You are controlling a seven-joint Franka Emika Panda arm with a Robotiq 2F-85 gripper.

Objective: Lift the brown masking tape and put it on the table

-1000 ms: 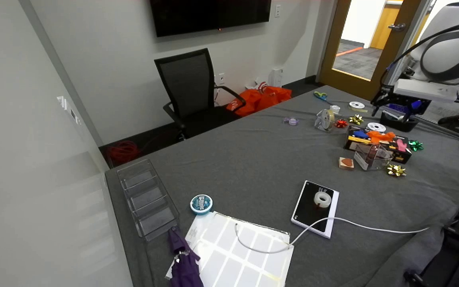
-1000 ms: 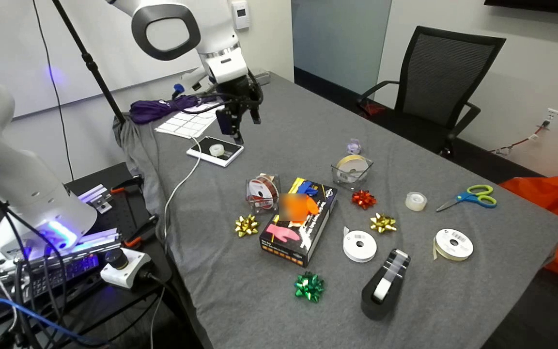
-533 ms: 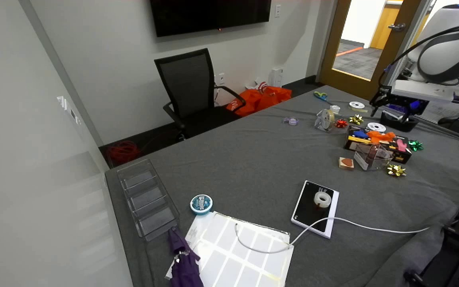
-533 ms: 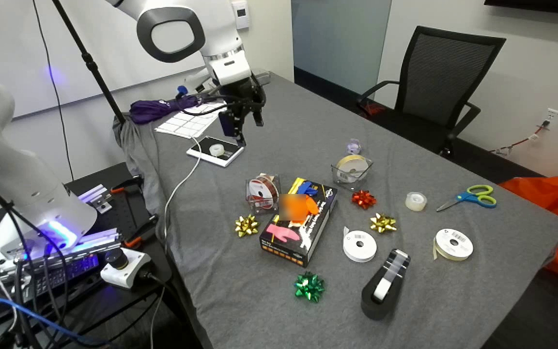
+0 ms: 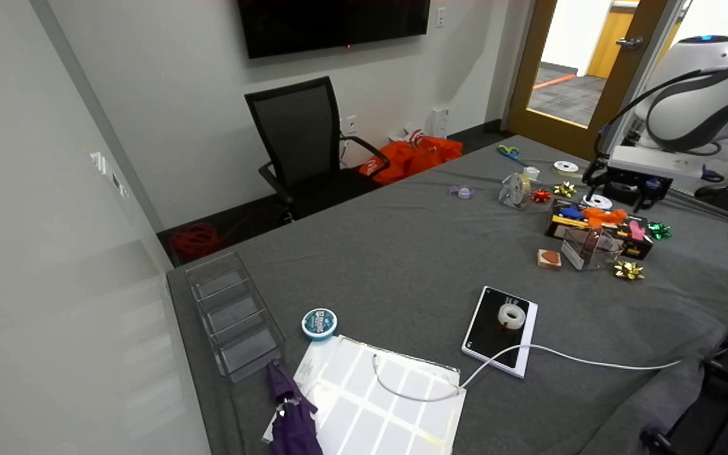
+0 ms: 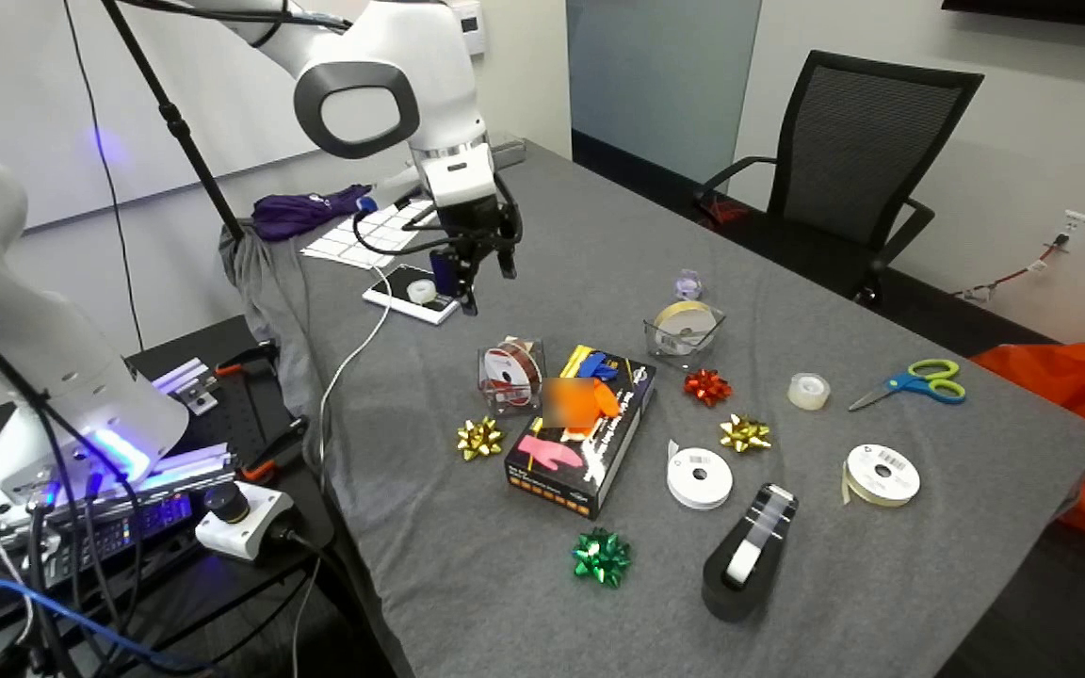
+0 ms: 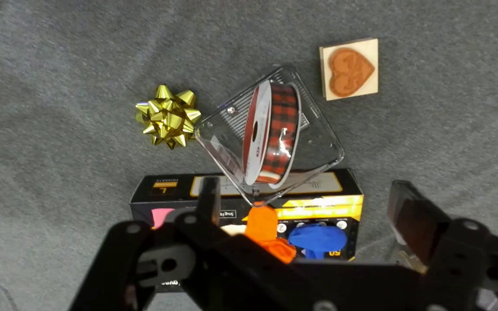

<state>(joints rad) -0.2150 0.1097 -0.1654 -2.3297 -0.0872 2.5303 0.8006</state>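
Gripper, my own (image 7: 308, 196): one, two-fingered. Fingers spread wide apart, hold of nothing. In both exterior views it hangs above the table (image 5: 370, 253), which has a dark grey, matte, cloth-like top.

Spool of red-and-black plaid ribbon (image 7: 283, 138): one; the roll my task lists as brown masking tape. Stands on edge inside a clear plastic bin (image 7: 318, 140). In the wrist view it lies on the far side of my fingertips, touching neither.

Black glove box (image 6: 599, 461): one, printed with coloured gloves. In the wrist view, on the near side of the bin, whose corner overlaps it; whether they touch I cannot tell.

Gold bow (image 7: 169, 116): just left of the bin in the wrist view.

Square wooden stamp (image 7: 348, 69), red-brown heart on its face: near the bin, to its far right.

Right of the glove box in an exterior view: red bow (image 6: 707, 387); second gold bow (image 6: 745, 432); white ribbon spool (image 6: 700, 492); black tape dispenser (image 6: 736, 593); green-and-blue scissors (image 6: 912, 381). Nearer: green bow (image 6: 601, 556).

Left in an exterior view: clear divided tray (image 5: 232, 316); light-blue-rimmed tin (image 5: 319, 323); folded purple umbrella (image 5: 294, 430). Farther right: white slab with black top (image 5: 489, 328), bearing a roll of translucent tape (image 5: 514, 323).
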